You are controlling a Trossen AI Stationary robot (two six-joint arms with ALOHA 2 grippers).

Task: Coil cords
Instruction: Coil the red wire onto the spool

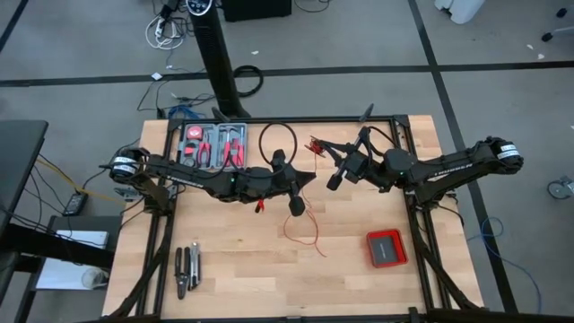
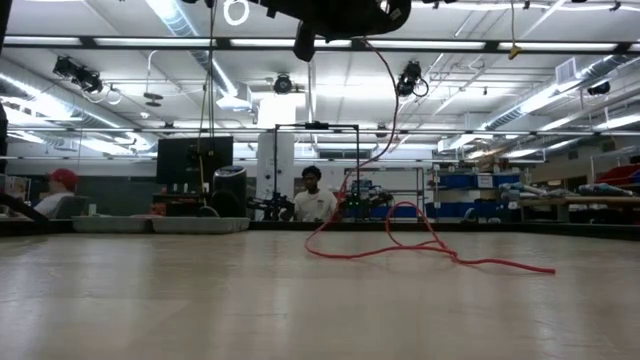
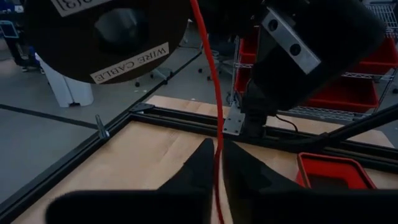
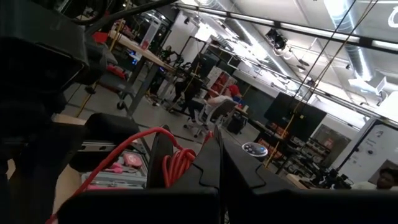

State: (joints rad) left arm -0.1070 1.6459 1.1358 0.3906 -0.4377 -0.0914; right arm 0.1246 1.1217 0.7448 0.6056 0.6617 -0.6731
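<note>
The cord is a thin red wire. Part of it is wound on a black spool (image 3: 106,37) labelled WIRE CABLE, and the red coil (image 4: 178,165) shows beside my right gripper (image 4: 217,163). My right gripper (image 1: 327,151) is held high over the table's far middle, shut at the spool (image 1: 316,144). From there the wire (image 2: 385,100) hangs down through my left gripper (image 3: 217,155), which is just nearer (image 1: 303,178) and closed on it. The loose rest (image 1: 305,229) lies in loops on the table (image 2: 400,242). My left gripper pinches the red wire (image 3: 217,140) between its two fingertips, a single strand well below the spool. The fingers come about level, across the wire. The wire runs straight from the spool to the fingers and hangs on below them. My right gripper is shut at the spool beside the red coil (image 4: 186,163); the fingers themselves hide which part they have. The spool is lifted clear of the table.
A tray of red-handled tools (image 1: 213,144) stands at the far left. Pliers (image 1: 186,269) lie near the front left, and a flat red box (image 1: 387,248) sits at the front right. Black frame rails (image 1: 413,206) edge the table. People sit in the room beyond (image 2: 312,195).
</note>
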